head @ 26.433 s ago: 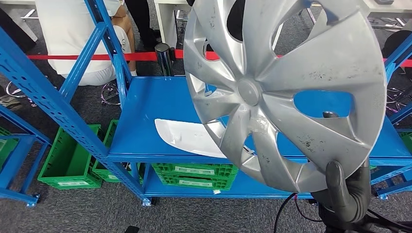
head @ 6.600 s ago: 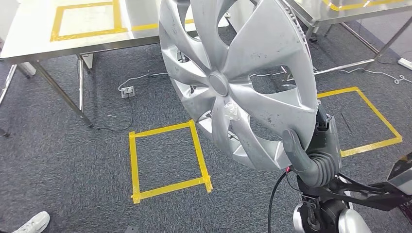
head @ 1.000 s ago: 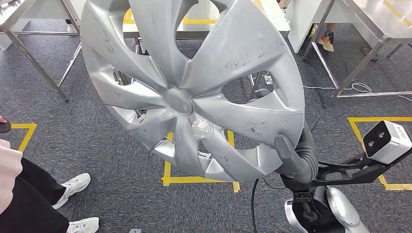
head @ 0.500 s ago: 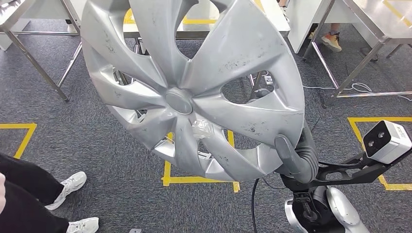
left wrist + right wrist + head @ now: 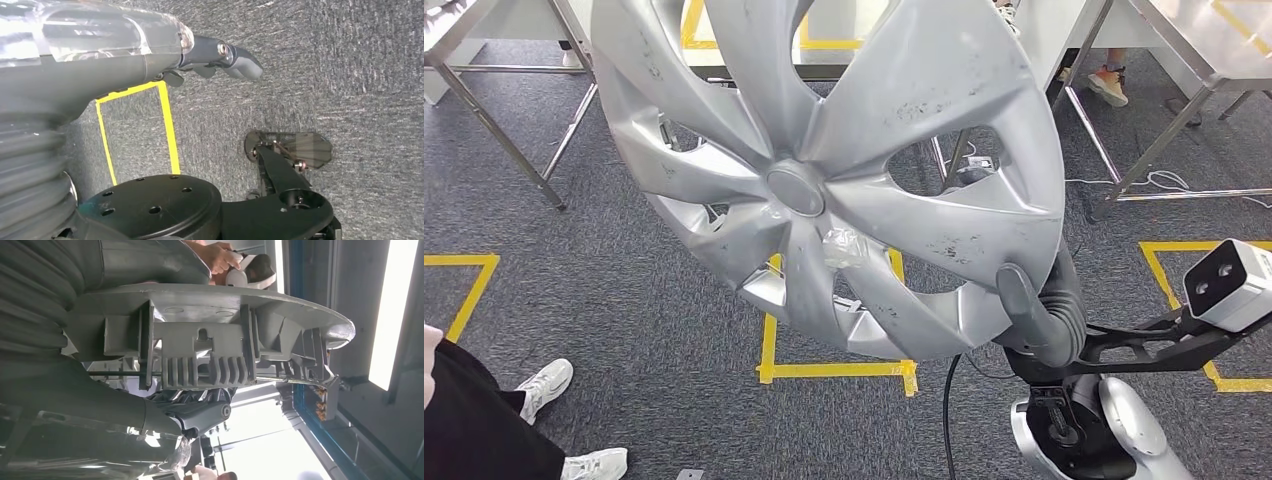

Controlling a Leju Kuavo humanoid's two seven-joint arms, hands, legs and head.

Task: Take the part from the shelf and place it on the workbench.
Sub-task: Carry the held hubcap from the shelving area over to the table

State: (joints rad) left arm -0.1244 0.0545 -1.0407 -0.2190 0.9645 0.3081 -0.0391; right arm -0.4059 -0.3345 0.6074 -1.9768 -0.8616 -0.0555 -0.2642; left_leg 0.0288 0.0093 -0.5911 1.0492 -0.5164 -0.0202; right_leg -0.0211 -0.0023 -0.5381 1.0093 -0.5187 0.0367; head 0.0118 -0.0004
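Carrying the hubcap [image 5: 824,180] in my right hand [image 5: 1034,320], gripped at its rim; it's crept up a bit since a second ago, steel workbench [image 5: 484,30] ahead. Left hand [image 5: 220,55] dangles empty, fingers loose.

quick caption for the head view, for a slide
Right hand grips a scuffed silver hubcap by its rim above grey carpet with yellow tape squares.

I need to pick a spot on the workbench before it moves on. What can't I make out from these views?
- Workbench top, head view: mostly hidden behind the hubcap; its top rim is cut off by the frame edge.
- Right hand, head view: fingers behind the hubcap's rim are hidden.
- Left hand, left wrist view: fingers partly hidden behind one another.
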